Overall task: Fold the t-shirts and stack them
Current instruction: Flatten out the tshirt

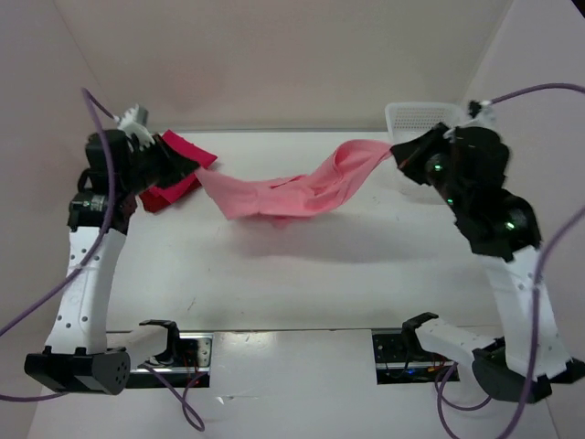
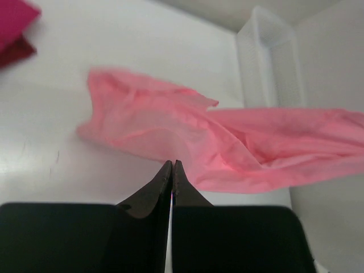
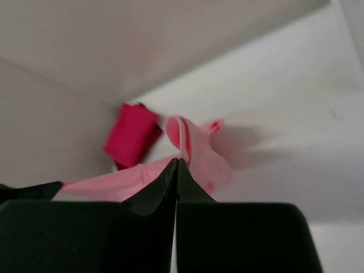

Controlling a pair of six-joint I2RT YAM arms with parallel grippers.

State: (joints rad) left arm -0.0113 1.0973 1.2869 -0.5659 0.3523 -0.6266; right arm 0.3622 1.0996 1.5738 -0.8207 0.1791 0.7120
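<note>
My gripper [image 2: 172, 166]: fingers pressed flat together, no gap, with a thin pink sliver showing between them just behind the tips. The salmon pink t-shirt [image 2: 187, 136] is directly ahead, its near edge meeting my tips. The cloth spreads ahead-left over the table [image 2: 51, 153] and runs far right out of frame, slightly blurred. Far ahead-left, at the frame corner, the bright crimson t-shirt [image 2: 14, 20] lies on top of the dark red t-shirt [image 2: 20, 50], both cut off. Ahead-right, beyond the pink cloth, is the white basket [image 2: 267, 62].

- No writing, label, brand, number or sign can be read in any of the three views (the wrist views are partly blurred).
</note>
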